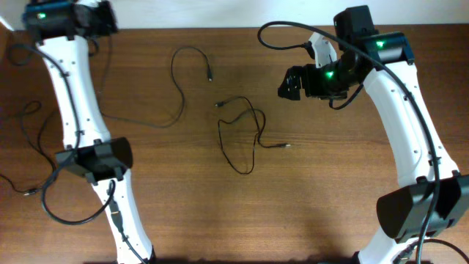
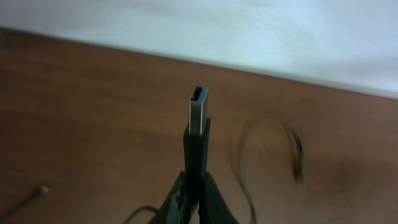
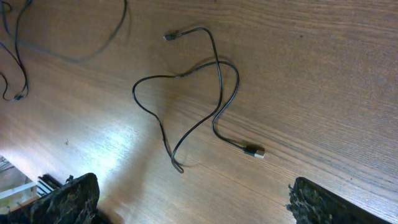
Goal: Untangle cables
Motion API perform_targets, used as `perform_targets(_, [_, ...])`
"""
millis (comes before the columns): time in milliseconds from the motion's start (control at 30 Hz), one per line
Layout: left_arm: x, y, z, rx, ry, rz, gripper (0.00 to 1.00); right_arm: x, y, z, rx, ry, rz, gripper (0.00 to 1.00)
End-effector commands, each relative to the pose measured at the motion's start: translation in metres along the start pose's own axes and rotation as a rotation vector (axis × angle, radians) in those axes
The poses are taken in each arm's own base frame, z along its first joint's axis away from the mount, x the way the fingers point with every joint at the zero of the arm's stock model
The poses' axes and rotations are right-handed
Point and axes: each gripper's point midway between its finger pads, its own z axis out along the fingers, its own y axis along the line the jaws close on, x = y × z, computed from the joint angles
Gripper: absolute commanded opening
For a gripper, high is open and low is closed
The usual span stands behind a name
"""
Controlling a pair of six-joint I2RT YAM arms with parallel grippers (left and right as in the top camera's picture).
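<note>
Thin black looped cable [image 3: 217,62] lies in the middle of the brown wooden tabletop [image 1: 330,191], crossing over itself in loose loops, both ends free; its small silvery plug [image 3: 254,151] rests flat on the wood. A second, longer thin black cable [image 1: 174,70] snakes across the tabletop further left, well apart from the first, one end free near the back edge and the other rising to the left claw. Left claw [image 2: 193,186] is pressed together, pinching a black USB plug with a silvery shell [image 2: 198,109] that stands upright above the wood. That plug belongs to the second cable. Right claw [image 3: 193,205] is spread wide, holding nothing, hovering above the looped cable and clear of it.
</note>
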Motion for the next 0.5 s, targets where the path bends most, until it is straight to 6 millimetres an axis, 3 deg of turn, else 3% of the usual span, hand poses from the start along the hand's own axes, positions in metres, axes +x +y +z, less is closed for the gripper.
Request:
perform_targets(0, [0.054,-0.081,0.018,0.155,0.193,0.203,0.0,0.001,0.002,0.0,0.007,-0.001,-0.018,0.99])
perform_targets(233, [0.131,-0.192,0.116,0.266,0.331,0.352,0.05,0.004,0.001,0.0,0.008,0.013,-0.011,0.99])
perform_targets(300, [0.148,-0.204,0.139,0.223,0.34,0.393,0.04,0.004,0.001,0.0,0.008,0.013,-0.011,0.99])
perform_targets(367, [0.158,-0.208,0.165,0.125,0.326,0.384,0.11,0.004,0.001,0.0,0.008,0.013,-0.011,0.99])
perform_targets(467, [0.173,-0.218,0.191,0.109,0.312,0.399,0.13,0.004,0.001,0.0,0.008,0.013,-0.011,0.99])
